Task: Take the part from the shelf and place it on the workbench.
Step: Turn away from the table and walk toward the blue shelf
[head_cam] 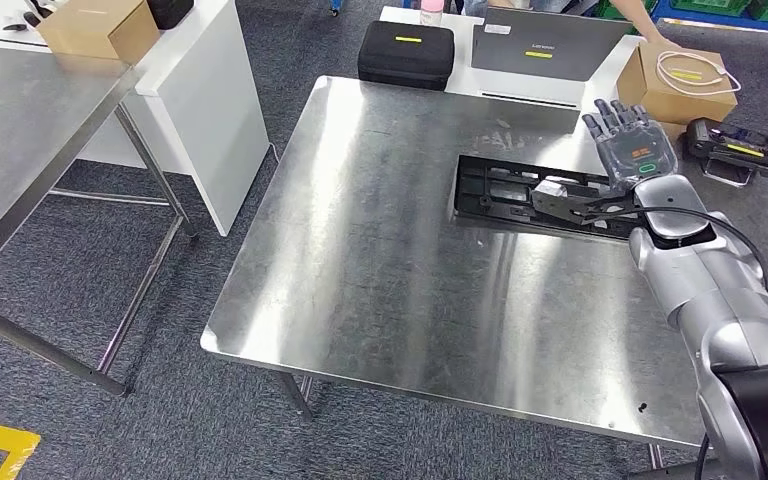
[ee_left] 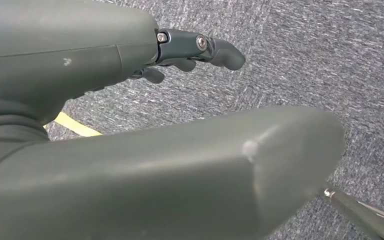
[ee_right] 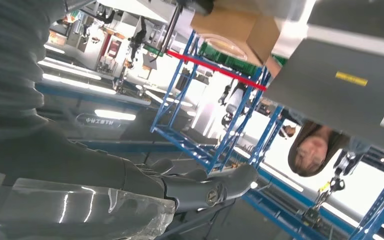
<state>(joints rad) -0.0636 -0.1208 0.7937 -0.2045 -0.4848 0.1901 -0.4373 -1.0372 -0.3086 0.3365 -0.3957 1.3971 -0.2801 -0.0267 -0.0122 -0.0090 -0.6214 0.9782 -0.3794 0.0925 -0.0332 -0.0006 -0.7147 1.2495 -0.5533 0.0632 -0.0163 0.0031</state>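
We're looking down on the steel bench, and the part, a long black plastic frame, lies flat on its far right area. Our right hand is raised just past the frame's right end, palm side away from us, fingers spread and pointing up, nothing in them. The wrist sits above the frame's right end; whether it touches the part we cannot tell. From the right wrist, the thumb and dark fingers stretch out straight against blue shelving racks and a person behind them.

Our left hand hangs over the grey carpet, thick thumb across the frame, dark fingers bent slightly but apart, gripping nothing.

Beyond the part stand a black case, a grey laptop and a cardboard box with a coiled white cable on top. A black handheld device lies right of our hand. A second steel table stands on the left.
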